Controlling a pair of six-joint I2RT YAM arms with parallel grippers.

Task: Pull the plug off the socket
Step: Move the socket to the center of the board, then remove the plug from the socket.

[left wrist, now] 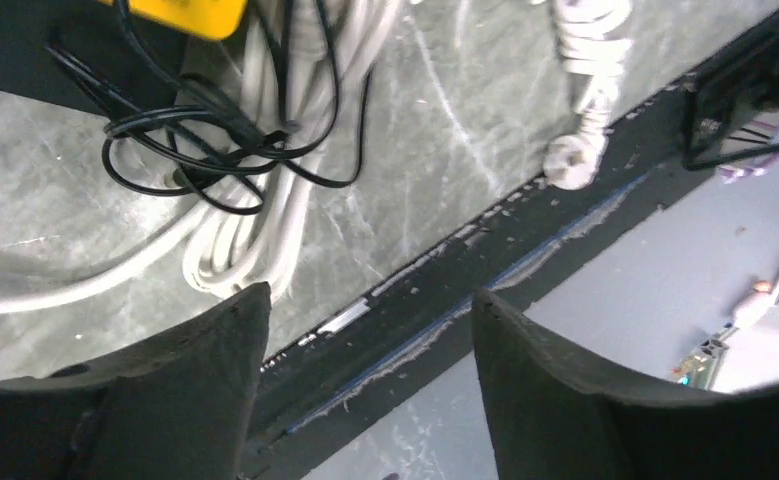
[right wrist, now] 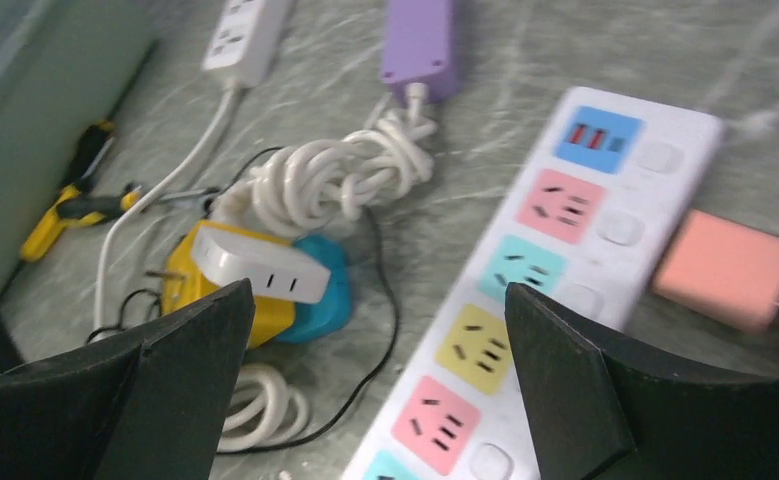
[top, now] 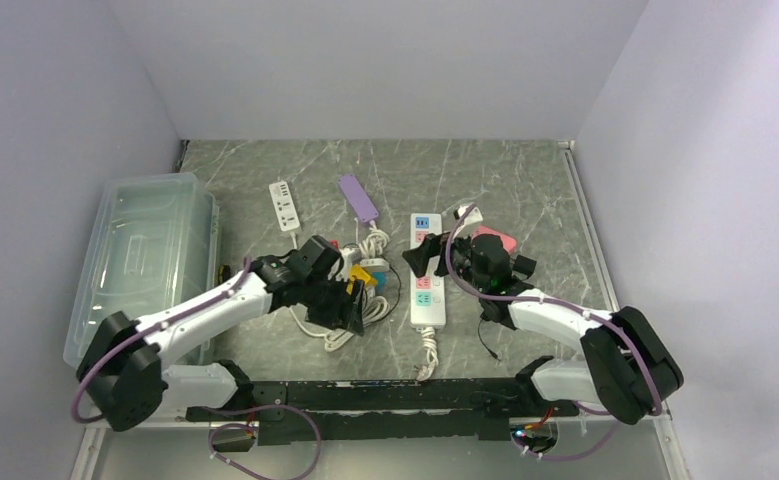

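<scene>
Pink plug [right wrist: 727, 268] is seen lying loose just beside the multicoloured power strip [right wrist: 540, 290], its 2 prongs bare, but the pull is not yet done. The right gripper [right wrist: 377, 292] is spread wide above the strip, empty; the left gripper [left wrist: 365, 300] is partly open, nothing held. Moving the right gripper to the white plug on the yellow-and-blue socket is called for.

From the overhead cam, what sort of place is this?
Likely a robot-lab test cell: bare pale walls box in a marble-look table, with a multicolour power strip and purple power strip laid out as props.
</scene>
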